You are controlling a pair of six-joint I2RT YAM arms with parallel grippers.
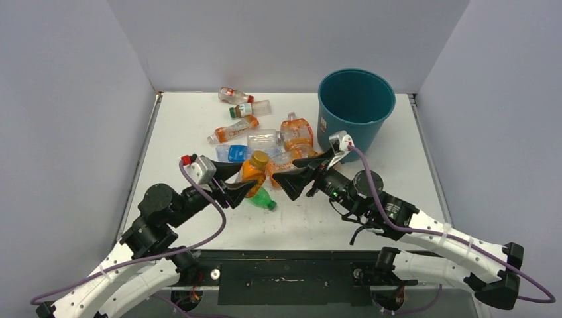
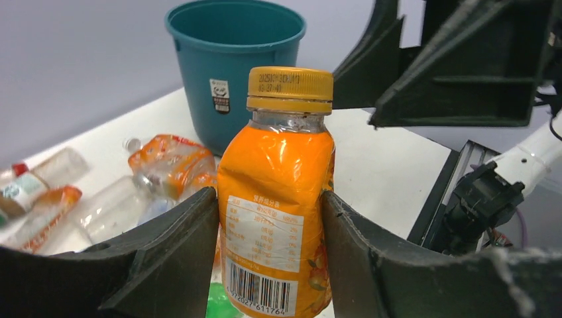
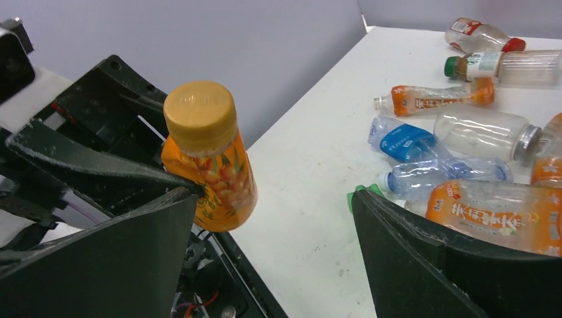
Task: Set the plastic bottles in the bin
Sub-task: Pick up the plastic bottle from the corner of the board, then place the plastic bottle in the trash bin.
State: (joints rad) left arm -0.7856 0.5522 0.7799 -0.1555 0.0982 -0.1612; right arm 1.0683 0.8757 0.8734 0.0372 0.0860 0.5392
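While the left gripper [image 2: 270, 222] clamps the orange bottle [image 2: 275, 185] upright by its lower body, seemingly clear of the table [image 1: 185, 119] and near the heap of other plastic bottles [image 1: 265, 140], the right gripper [image 1: 296, 174] stands spread wide just beside it, holding nothing. The bin [image 1: 371, 129] sits at the far right, on the right arm's side, so this looks like a handover. The right jaws should close on the bottle's upper body, clear of the left fingers [image 2: 179, 245], and the left should let go only once that grip is firm.
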